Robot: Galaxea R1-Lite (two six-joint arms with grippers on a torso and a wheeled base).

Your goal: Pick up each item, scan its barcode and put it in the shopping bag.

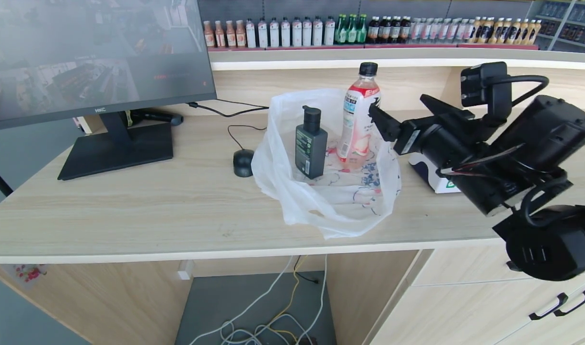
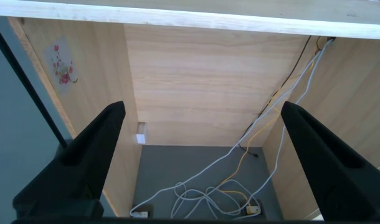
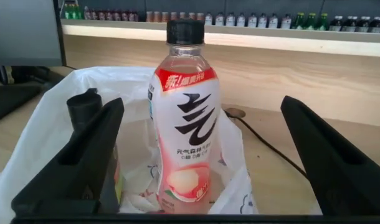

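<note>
Right fingers (image 3: 96, 155) are gaping wide, holding nothing, aimed at the pink drink bottle (image 3: 184, 124), which is standing upright in the shopping bag (image 1: 331, 206) beside a dark pump bottle (image 1: 310, 143). It looks bagged already, I judge, hence no grip. Right arm is stretching low over the table (image 1: 129, 211), above a white box (image 1: 429, 175); left fingers (image 2: 84, 162) are spread, empty, in front of the table.

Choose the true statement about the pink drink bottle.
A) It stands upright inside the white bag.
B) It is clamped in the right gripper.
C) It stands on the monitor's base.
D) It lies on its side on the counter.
A: the pink drink bottle stands upright inside the white bag, beside the dark pump bottle; the right gripper is open and aimed at it without touching it.
</note>
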